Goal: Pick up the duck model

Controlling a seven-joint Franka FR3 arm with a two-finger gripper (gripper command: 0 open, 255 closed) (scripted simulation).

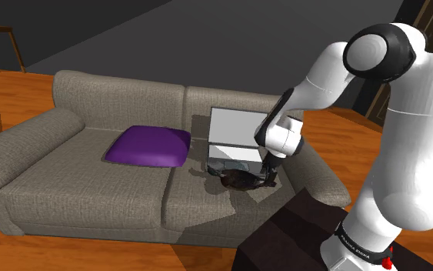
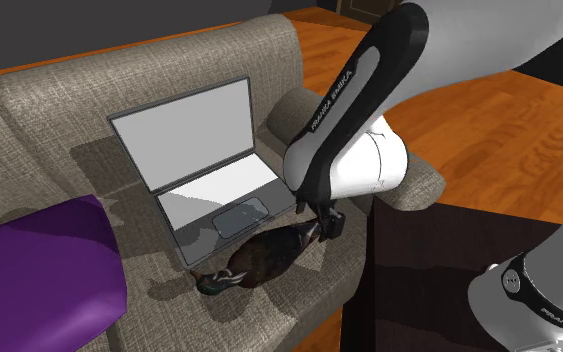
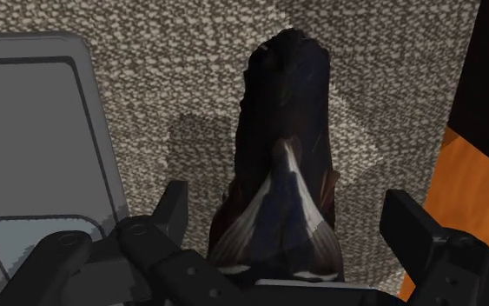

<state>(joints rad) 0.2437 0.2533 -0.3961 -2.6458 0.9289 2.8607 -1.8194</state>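
The duck model (image 2: 259, 258) sits upright on the grey sofa (image 1: 91, 185), on the seat cushion at the end nearest the robot's dark stand (image 1: 291, 231). It is a dark brown bird with a green head. It rests just in front of the open laptop (image 2: 194, 150), close to the front edge of the cushion. In the second exterior view its head points toward the purple cushion (image 1: 149, 145), and its tail toward the arm.

The arm reaches down over the sofa, and the jaws hang low over the duck's tail end. From the wrist view the two black fingers (image 3: 175, 209) stand spread apart with the duck's body running away between them, tail feathers farthest from the hand. One finger sits close beside the duck's flank on the laptop side. The other stands clear of it on the side toward the cushion's edge and the orange wooden floor (image 3: 472, 174). The jaws are open and grip nothing.
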